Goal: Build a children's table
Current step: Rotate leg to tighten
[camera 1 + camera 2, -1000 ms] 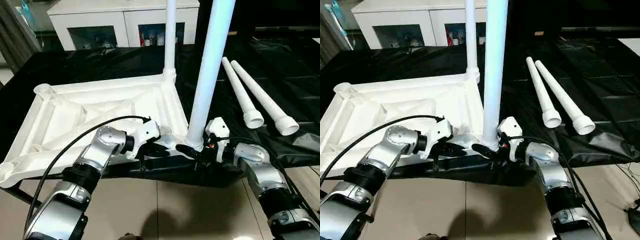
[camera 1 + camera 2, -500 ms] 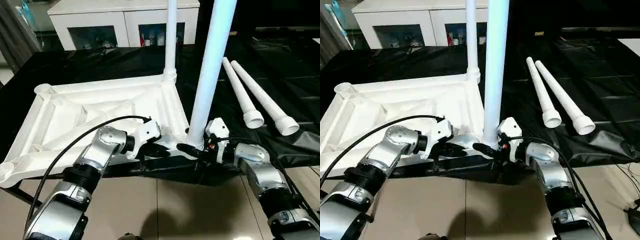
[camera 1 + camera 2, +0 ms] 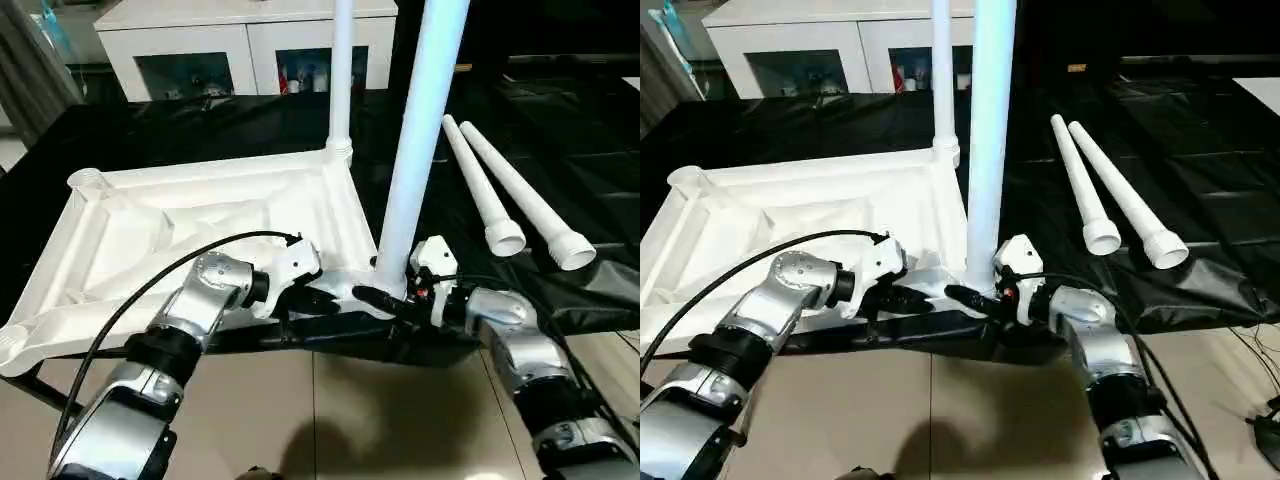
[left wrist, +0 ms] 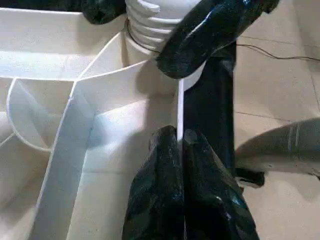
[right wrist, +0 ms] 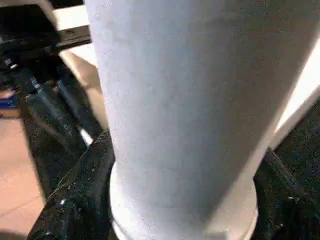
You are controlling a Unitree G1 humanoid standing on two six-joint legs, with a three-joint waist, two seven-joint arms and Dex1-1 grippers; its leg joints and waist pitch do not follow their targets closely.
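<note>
The right fingers (image 5: pixel 70 210) wrap the base of the near leg (image 3: pixel 415 150), one either side of its flared end, holding it upright in the near right corner socket of the upturned table top (image 3: pixel 200 215). The left fingers (image 4: pixel 165 190) are pressed narrow together, pinching the thin near rim wall of that top just left of the same socket. The top lies ribs-up on the black-covered tabletop (image 3: pixel 560 120), its near edge at the tabletop's near edge. A second leg (image 3: pixel 341 70) already stands in the far right socket, and two spare legs (image 3: pixel 510 190) lie side by side to the right, well apart from the top.

The step in hand looks like seating or screwing in the near leg. It would go best with the leg kept plumb over the socket, turned without leaning, while the left grip stops the top from sliding or lifting off the edge.

The left wrist view shows ridged rings at the leg's foot just above the socket mouth, so it seems not fully home; the head views hide that joint behind the fingers. The head views alone give the leg's slight lean and the empty left sockets. The right wrist view confirms close contact around the tube.
</note>
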